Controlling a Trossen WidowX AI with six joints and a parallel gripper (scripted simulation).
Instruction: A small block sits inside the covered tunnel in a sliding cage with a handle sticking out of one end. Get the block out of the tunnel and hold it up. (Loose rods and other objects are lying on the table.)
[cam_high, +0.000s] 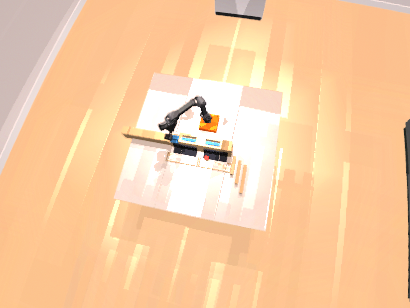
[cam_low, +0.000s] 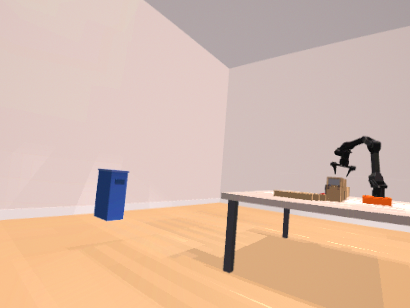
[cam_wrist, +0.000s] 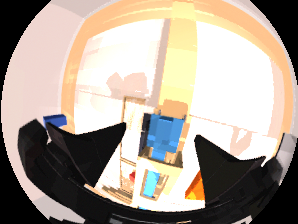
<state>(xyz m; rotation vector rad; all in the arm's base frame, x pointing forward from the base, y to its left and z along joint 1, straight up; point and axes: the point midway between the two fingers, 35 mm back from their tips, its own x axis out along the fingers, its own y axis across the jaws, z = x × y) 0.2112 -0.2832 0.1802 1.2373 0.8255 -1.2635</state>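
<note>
1. Leftmost in the top view, a long wooden beam runs across the pale table to the left end of the covered tunnel.
2. Next comes the black gripper, above that end. Its jaws are spread wide and released, with nothing grasped; in the exterior view the fingers point down, above the tunnel's height.
3. A blue part shows at the tunnel's left end, framed between the fingertips in the wrist view. Whether it is the cage alone or includes the small block, I cannot tell; the block itself cannot be picked out with certainty.
4. To the right, more blue shows through two openings in the tunnel's top. Alongside lie dark recesses within a pale wooden frame, and a small red piece sits there.
5. Behind the tunnel, the black arm arches leftward from an orange base.
6. Rightmost, loose wooden rods lie side by side, apart, just beyond the frame.
</note>
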